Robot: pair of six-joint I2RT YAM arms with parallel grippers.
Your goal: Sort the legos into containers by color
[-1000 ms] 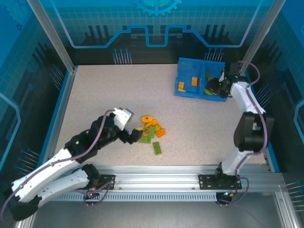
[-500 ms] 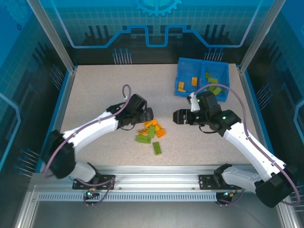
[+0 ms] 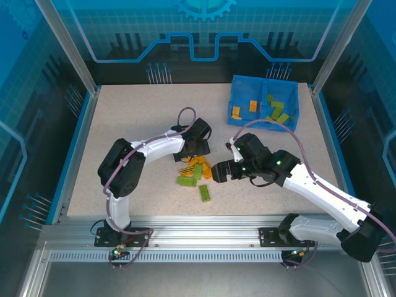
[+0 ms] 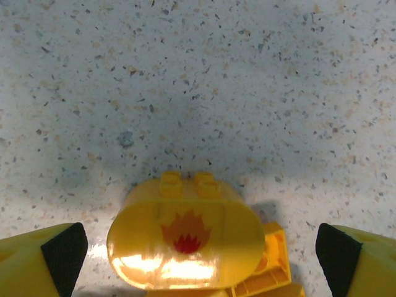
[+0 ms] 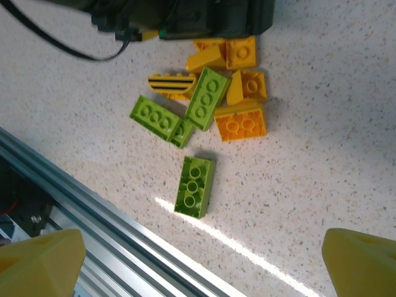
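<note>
Legos (image 3: pixel 197 170) lie heaped on the counter (image 3: pixel 124 124), well apart from the blue bin (image 3: pixel 257 125), toward its near left. We see orange bricks (image 3: pixel 244 109) in the bin's left half and green ones (image 3: pixel 278 112) in its right. Left fingers (image 4: pixel 62 250) stand apart astride an orange flame-printed brick (image 4: pixel 185 238). Right fingers (image 5: pixel 43 257) stand apart, empty, between heap and bin.

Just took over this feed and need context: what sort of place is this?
Probably a lab-style robot work cell, not a home: a speckled tabletop fenced by blue printed panels on aluminium posts, with an aluminium mounting rail along the near edge.
</note>
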